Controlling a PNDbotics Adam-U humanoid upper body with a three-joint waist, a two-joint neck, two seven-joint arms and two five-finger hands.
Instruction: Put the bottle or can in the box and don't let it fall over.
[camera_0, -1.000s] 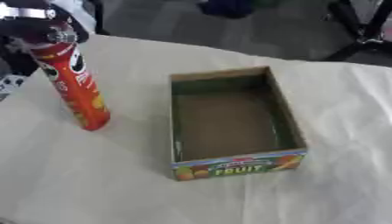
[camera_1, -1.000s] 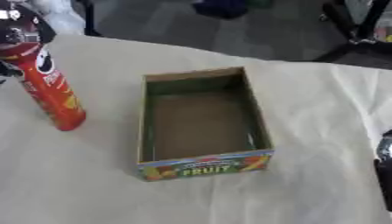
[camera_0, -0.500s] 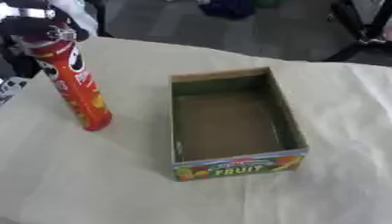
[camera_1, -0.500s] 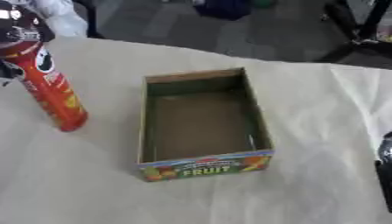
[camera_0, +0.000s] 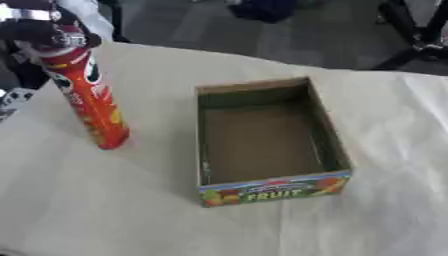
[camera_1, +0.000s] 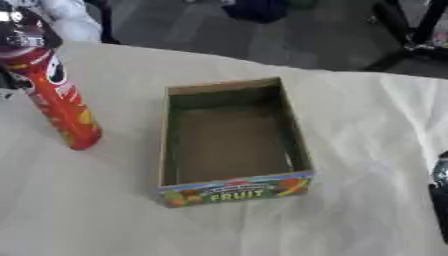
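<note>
Grasp stage: left hand (camera_0: 39, 31) curled round the tilted can's (camera_0: 87, 95) top, near the surface's left edge; next, lift into the empty box (camera_0: 267, 142), upright.

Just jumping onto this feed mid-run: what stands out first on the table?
A tall red can stands on the table's left side, slightly tilted, with the left hand closed round its top. At centre sits an empty cardboard box with FRUIT printed on its near wall, apart from the can.

Left hand (camera_0: 39, 27) curled round top of tall red can (camera_0: 87, 97); can tilted, base on cloth-covered table (camera_0: 105, 205), left of open cardboard box (camera_0: 267, 142), apart
</note>
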